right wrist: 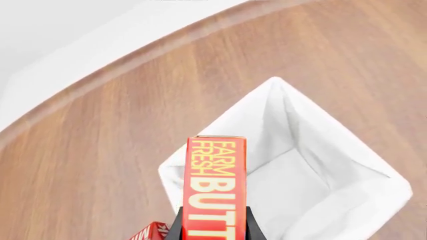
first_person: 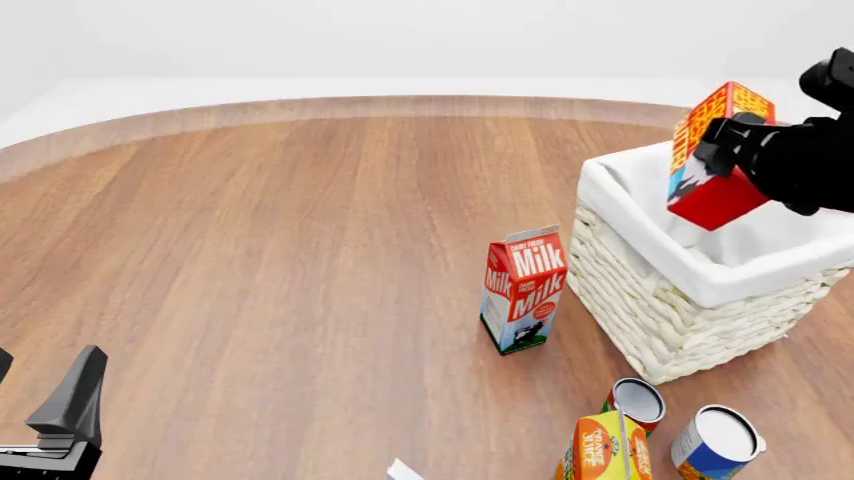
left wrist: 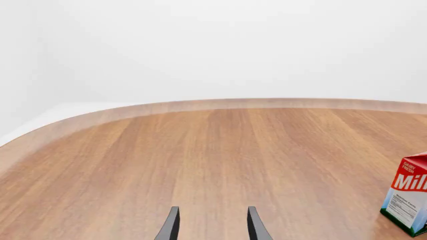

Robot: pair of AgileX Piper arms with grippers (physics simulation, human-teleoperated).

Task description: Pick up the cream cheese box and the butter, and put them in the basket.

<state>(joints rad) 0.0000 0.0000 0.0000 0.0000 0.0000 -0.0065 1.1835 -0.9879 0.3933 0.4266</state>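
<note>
My right gripper is shut on the butter, a red and orange carton lettered "FARM FRESH BUTTER", and holds it tilted in the air over the basket. In the right wrist view the butter stands between the fingers above the basket's white lining. A small whitish corner, apparently the cream cheese box, shows at the bottom edge of the front view. My left gripper is open and empty, low over bare table at the near left.
A "Milk" carton stands upright just left of the basket and shows in the left wrist view. An orange juice carton and two cans stand in front of the basket. The table's curved far edge runs across the back.
</note>
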